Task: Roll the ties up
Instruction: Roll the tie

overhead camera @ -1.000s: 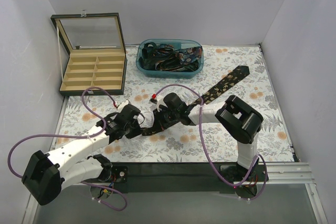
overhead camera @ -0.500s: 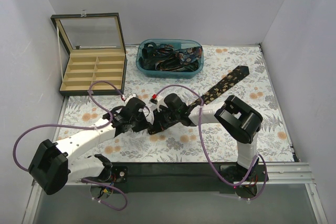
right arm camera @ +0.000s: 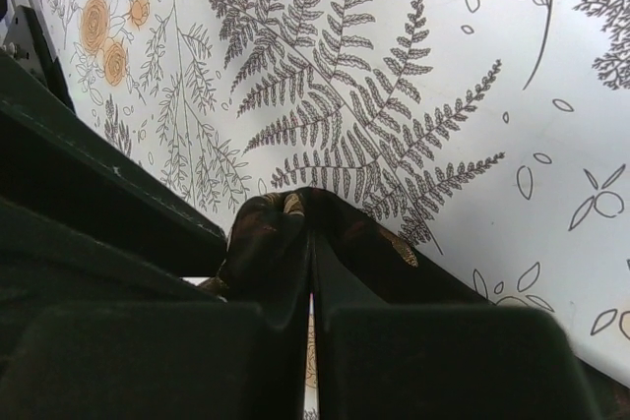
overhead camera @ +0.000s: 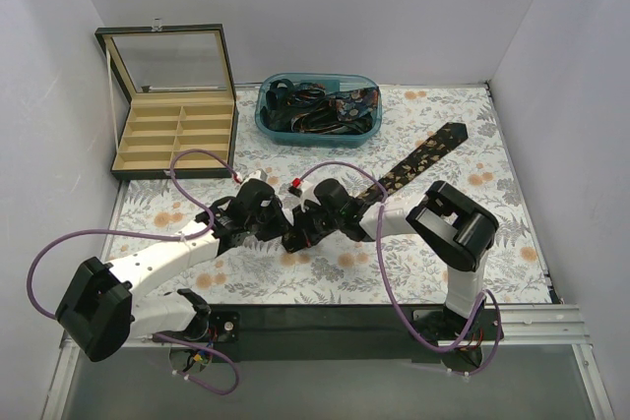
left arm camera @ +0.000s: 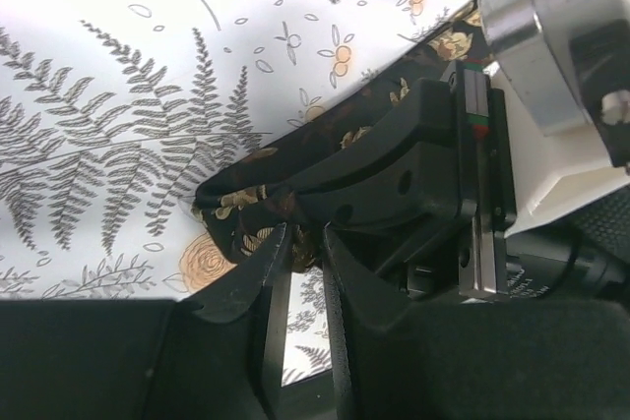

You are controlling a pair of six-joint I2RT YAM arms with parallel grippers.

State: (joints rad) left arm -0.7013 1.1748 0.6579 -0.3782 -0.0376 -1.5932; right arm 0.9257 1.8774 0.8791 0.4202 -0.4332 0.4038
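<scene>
A: Where is the tie (overhead camera: 418, 159)?
B: Flat on the table (overhead camera: 492, 233), slanting from the middle toward the far right corner, pointed end farthest out; its near end is bunched into a fold at mid-table.
A: And the right gripper (right arm camera: 311, 243)?
B: Clenched on that fold; dark speckled cloth bulges round its tips.
A: The left gripper (left arm camera: 300, 258)?
B: Tip to tip with the right one, at the fold; its fingers (left arm camera: 251, 277) stand a slit apart, the table showing between them; they grasp nothing that I can see.
A: Elsewhere?
B: A tub (overhead camera: 317, 137) of other ties (overhead camera: 320, 105) midway along the far edge; an open box (overhead camera: 172, 140) at the far left corner, lid up.
</scene>
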